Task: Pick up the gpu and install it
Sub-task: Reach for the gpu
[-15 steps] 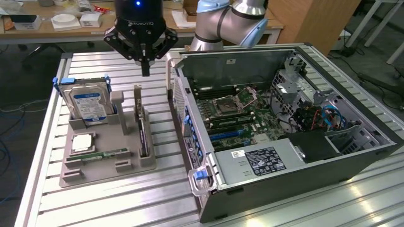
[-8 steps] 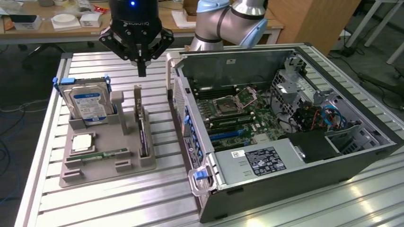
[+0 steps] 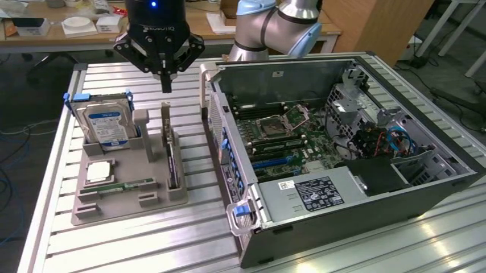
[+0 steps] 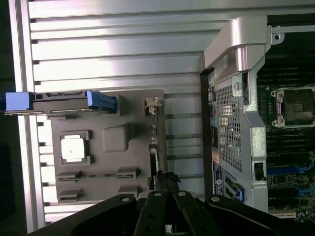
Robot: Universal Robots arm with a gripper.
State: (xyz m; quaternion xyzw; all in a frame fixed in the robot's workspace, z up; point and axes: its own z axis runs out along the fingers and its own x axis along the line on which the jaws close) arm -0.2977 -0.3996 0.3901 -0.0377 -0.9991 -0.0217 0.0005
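The gpu (image 3: 172,162) is a thin dark card with a greyish end bracket. It stands on edge in a slot of the grey holder tray (image 3: 129,207). In the wrist view the gpu (image 4: 153,147) shows edge-on as a narrow strip along the tray's side nearest the case. My gripper (image 3: 165,84) hangs well above the card's bracket end, fingers pressed together and holding nothing. In the wrist view the gripper (image 4: 166,189) points down at the card, its black fingertips over the gpu's near end.
An open computer case (image 3: 342,153) lies on the exterior view's right, motherboard exposed, its wall close beside the tray. The tray also holds a silver hard drive (image 3: 106,125), a CPU (image 3: 99,170) and a green memory stick (image 3: 122,186). All rest on a ribbed aluminium table (image 3: 152,244).
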